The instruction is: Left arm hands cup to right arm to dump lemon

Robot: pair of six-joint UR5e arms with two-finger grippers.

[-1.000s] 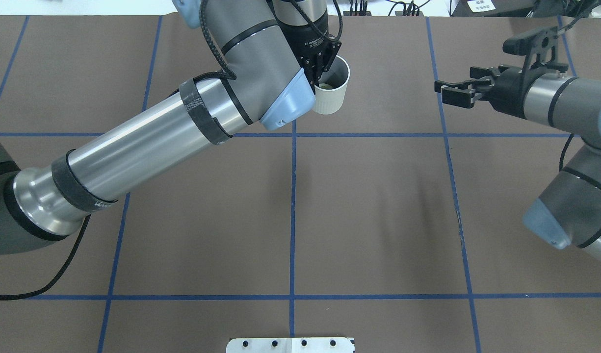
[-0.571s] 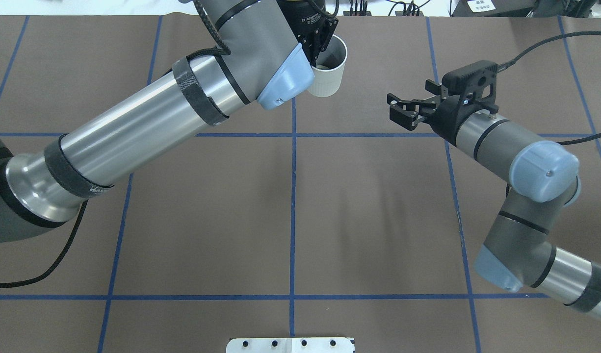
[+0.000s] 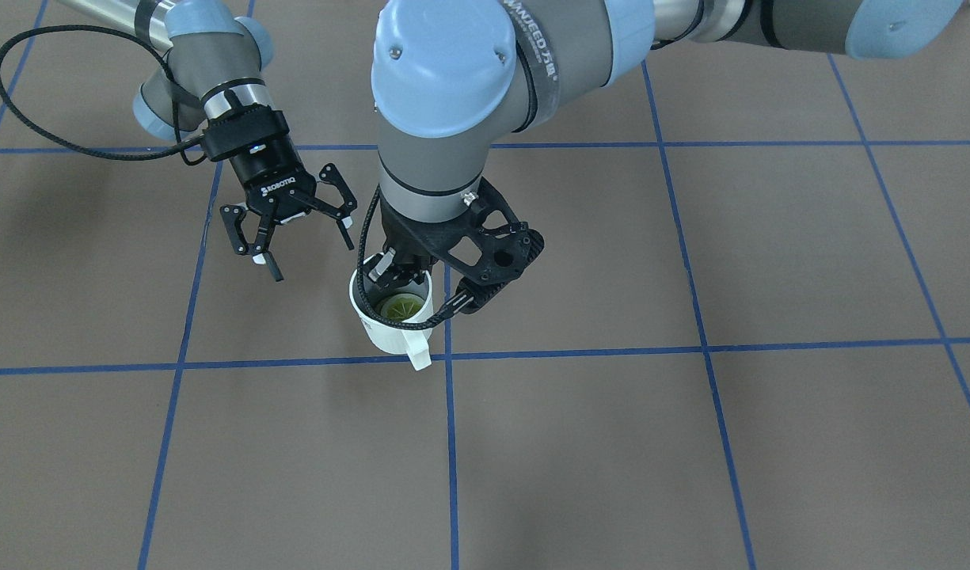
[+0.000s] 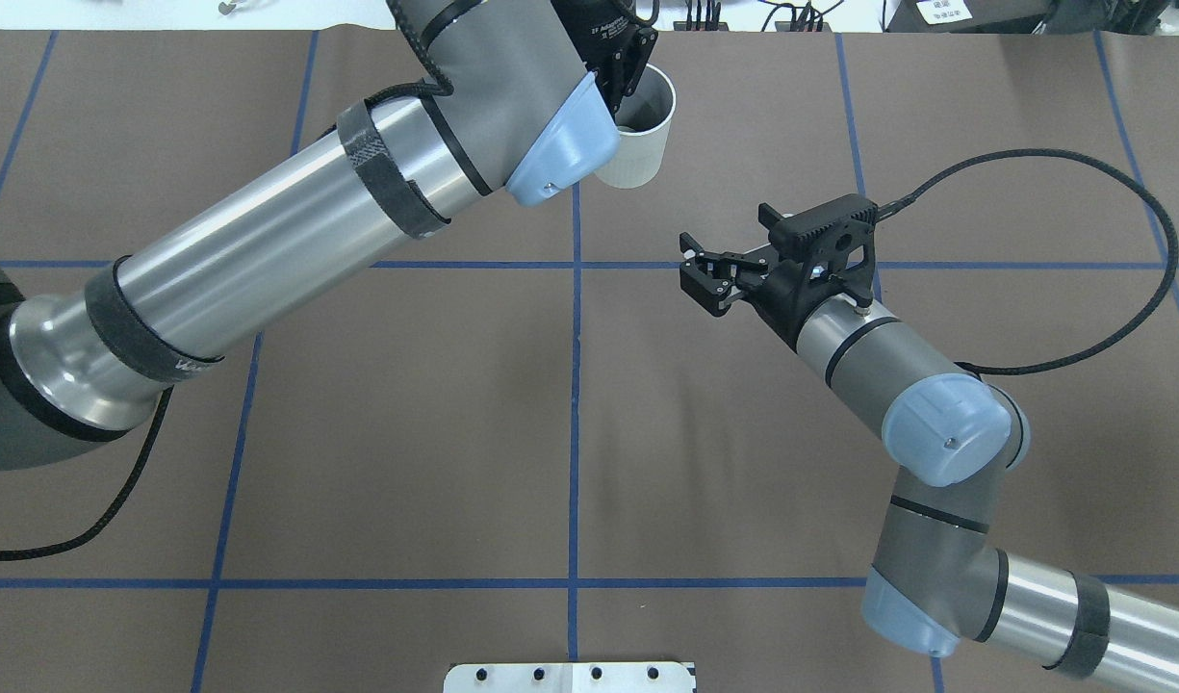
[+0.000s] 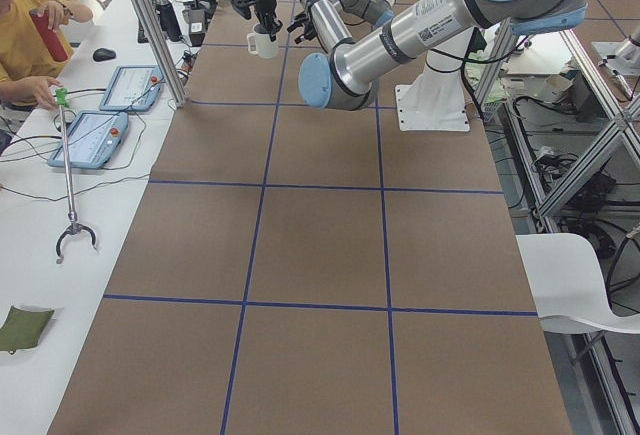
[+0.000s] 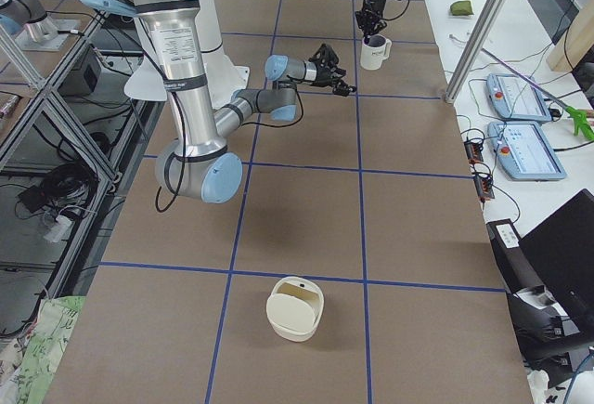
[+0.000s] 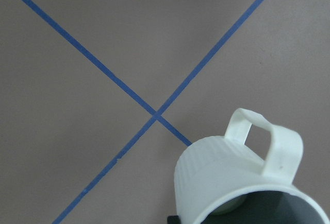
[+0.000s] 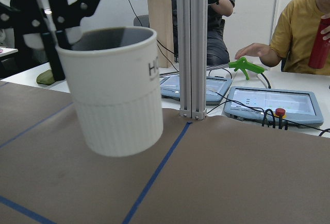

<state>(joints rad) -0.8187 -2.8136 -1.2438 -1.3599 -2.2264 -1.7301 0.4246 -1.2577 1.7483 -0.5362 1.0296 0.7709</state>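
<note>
Brown gridded tabletop (image 3: 690, 443); left end effector (image 3: 396, 273) clamps cup (image 3: 386, 332) rim, aloft at frame centre, lemon (image 3: 400, 305) inside. Beside it, right end effector (image 3: 306, 253) spread wide. Take the wall squarely, probably below the rim; cup level.

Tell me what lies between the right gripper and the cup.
Nothing. In the overhead view only bare table mat shows between the right gripper and the cup; the right wrist view agrees.

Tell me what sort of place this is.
Probably a robotics lab. The left arm and right arm work over a table gridded with blue tape, and an operator is at a side bench with control tablets.
</note>
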